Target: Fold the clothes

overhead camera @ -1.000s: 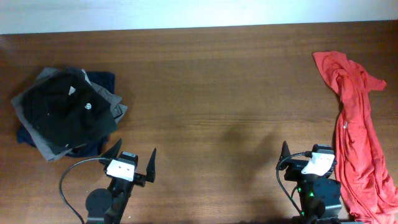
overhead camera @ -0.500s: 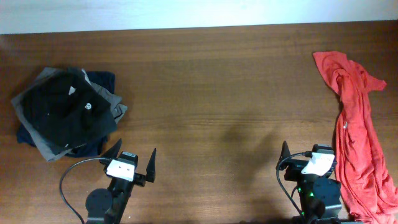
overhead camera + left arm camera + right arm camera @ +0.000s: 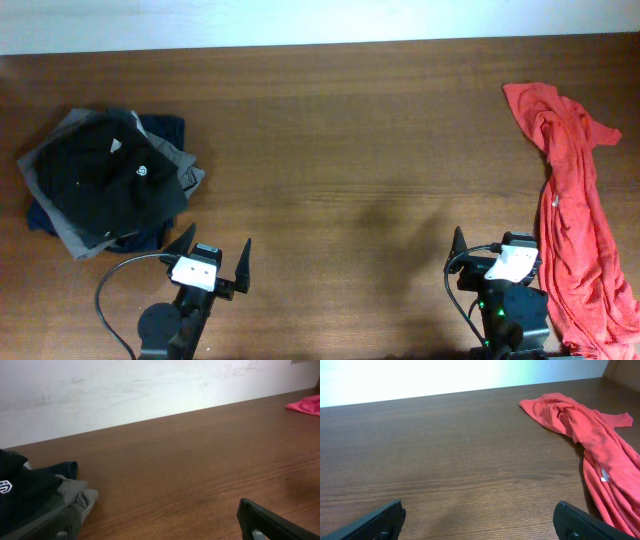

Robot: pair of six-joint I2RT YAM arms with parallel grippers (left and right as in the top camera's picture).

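Clothes sit apart: your crumpled red shirt drapes along the table's right edge, just beside the right gripper; a dark stack lies far left, near the left gripper. Both grippers' fingers are spread. The stack's white logo is too small to read.
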